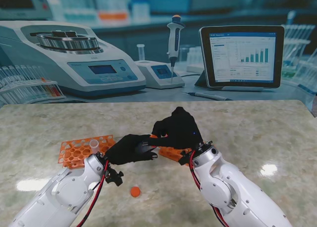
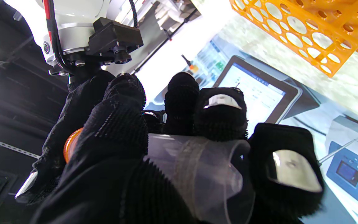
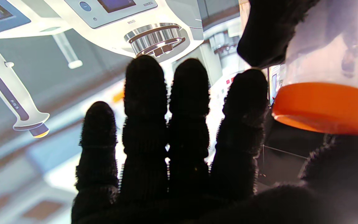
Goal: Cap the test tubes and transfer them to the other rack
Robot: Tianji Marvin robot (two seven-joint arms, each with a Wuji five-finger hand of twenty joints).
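My left hand (image 1: 130, 148) is shut on a clear test tube (image 2: 197, 169), held sideways over the table. An orange cap (image 3: 323, 107) sits on the tube's mouth, and the tube's clear body (image 3: 325, 40) runs away from it between left-hand fingers (image 3: 266, 31). My right hand (image 1: 178, 129) meets the left from the right, its four fingers (image 3: 179, 130) straight and holding nothing, its thumb side next to the cap. In the orange rack (image 1: 81, 151) on the left stands one uncapped tube (image 1: 94, 146). A second orange rack (image 1: 173, 153) is mostly hidden behind the hands.
A loose orange cap (image 1: 135, 191) lies on the marble table (image 1: 257, 138), nearer to me than the hands. Behind the table is a backdrop picture of lab equipment (image 1: 74, 53). The honeycomb rack (image 2: 303, 34) shows in the left wrist view.
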